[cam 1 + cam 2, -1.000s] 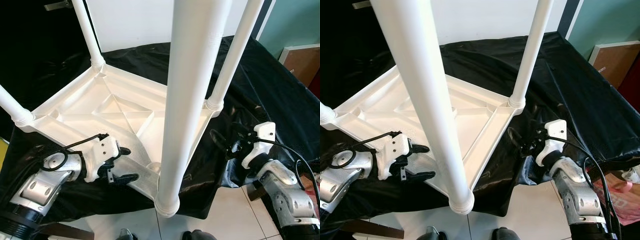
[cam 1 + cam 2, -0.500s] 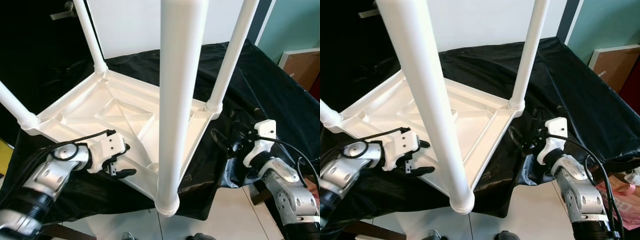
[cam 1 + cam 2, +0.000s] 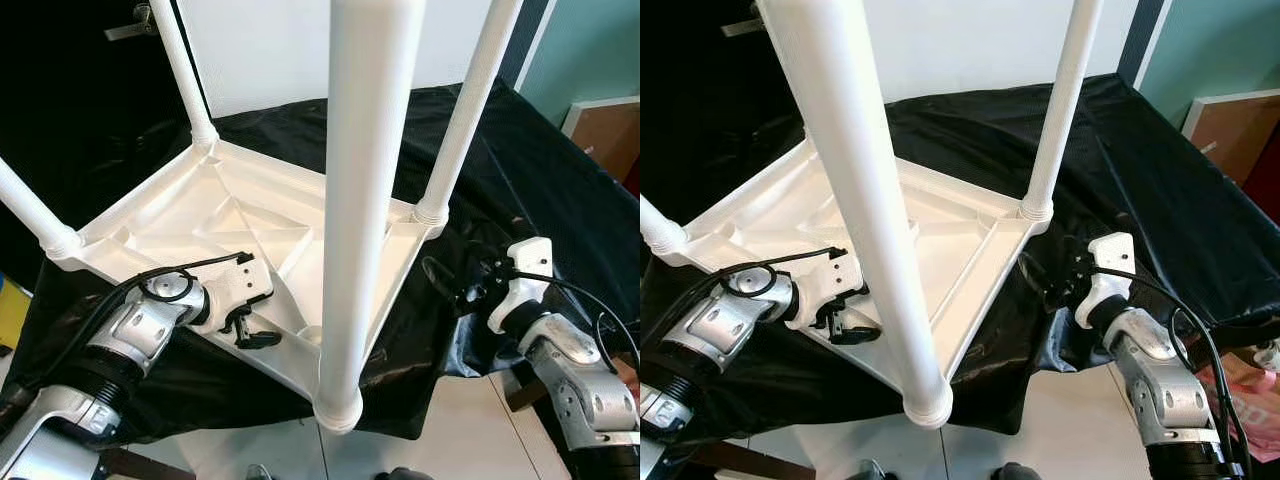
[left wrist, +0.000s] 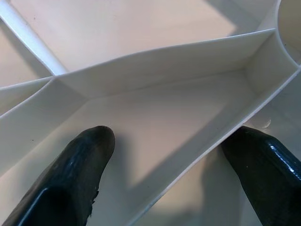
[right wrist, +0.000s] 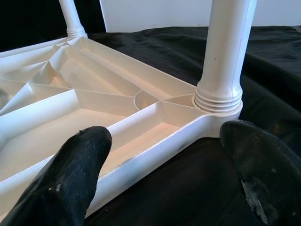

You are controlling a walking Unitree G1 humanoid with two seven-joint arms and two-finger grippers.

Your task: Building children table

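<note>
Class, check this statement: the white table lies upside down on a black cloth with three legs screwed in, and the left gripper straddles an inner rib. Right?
Not quite: four legs stand in the upside-down table, not three. The left eye view shows one at each corner, including the near leg. The rest holds: it lies on the black cloth, and the left gripper straddles an inner rib, open.

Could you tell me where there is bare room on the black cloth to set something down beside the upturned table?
Bare cloth lies to the right of the upturned table, beyond the right gripper. The near-left edge is crowded: the left gripper straddles an inner rib of the table there, fingers open, and the nearest leg stands close by.
</note>
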